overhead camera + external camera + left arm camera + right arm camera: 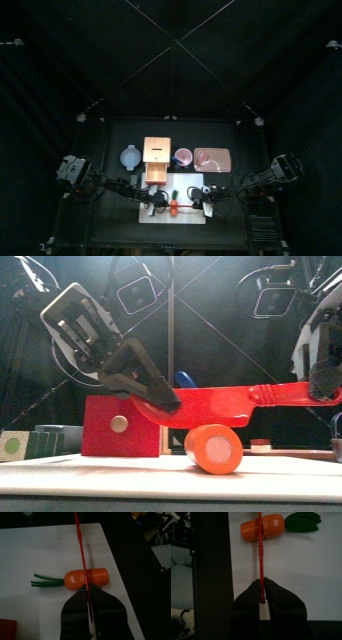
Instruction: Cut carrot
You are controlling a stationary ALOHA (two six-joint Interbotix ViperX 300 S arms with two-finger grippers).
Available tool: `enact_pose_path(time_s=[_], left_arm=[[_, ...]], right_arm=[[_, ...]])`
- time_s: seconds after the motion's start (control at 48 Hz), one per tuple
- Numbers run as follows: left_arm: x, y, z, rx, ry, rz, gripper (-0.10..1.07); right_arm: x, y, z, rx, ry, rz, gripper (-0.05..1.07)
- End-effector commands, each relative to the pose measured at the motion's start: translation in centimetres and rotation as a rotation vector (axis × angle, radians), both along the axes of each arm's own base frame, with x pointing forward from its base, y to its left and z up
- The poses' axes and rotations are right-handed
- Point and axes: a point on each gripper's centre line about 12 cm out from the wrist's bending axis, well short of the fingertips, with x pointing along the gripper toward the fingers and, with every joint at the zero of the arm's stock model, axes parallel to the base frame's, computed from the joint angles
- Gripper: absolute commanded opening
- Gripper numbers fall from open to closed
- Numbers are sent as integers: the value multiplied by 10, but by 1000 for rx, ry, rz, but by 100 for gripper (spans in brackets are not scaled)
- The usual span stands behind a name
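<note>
The carrot (87,578) is a short orange piece with green leaves, lying on the white board (40,552). It also shows in the right wrist view (264,526), the front view (214,448) and the top view (178,207). A red knife (214,404) is held level across it, and its edge crosses the carrot's middle (82,557). My left gripper (87,596) is shut on the blade's end, seen at the left in the front view (155,396). My right gripper (262,584) is shut on the handle (287,392). The blade sits at the carrot's top; I cannot tell if it touches.
Behind the board stand a pale orange-tan block (159,153), a pink oval dish (211,157) and a pale blue round thing (131,157). In the front view the red front of an open drawer stands behind the knife, and small containers (54,437) stand at the far left.
</note>
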Motion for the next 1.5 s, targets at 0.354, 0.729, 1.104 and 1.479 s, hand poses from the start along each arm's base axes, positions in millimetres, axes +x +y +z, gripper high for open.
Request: enact_pose_path(time_s=[0.354,0.729,1.104,1.479], left_arm=[[-2,-2,-9,16,34,-12,26],[-5,3,-21,29,76,-4,26],[-7,4,-25,35,98,-7,26],[-8,2,-28,35,105,-9,26]], right_arm=[[2,-4,-3,-41,14,15,26],[7,-12,-14,-82,36,20,26],[8,-12,-23,-91,64,19,26],[10,-11,-24,-93,66,20,26]])
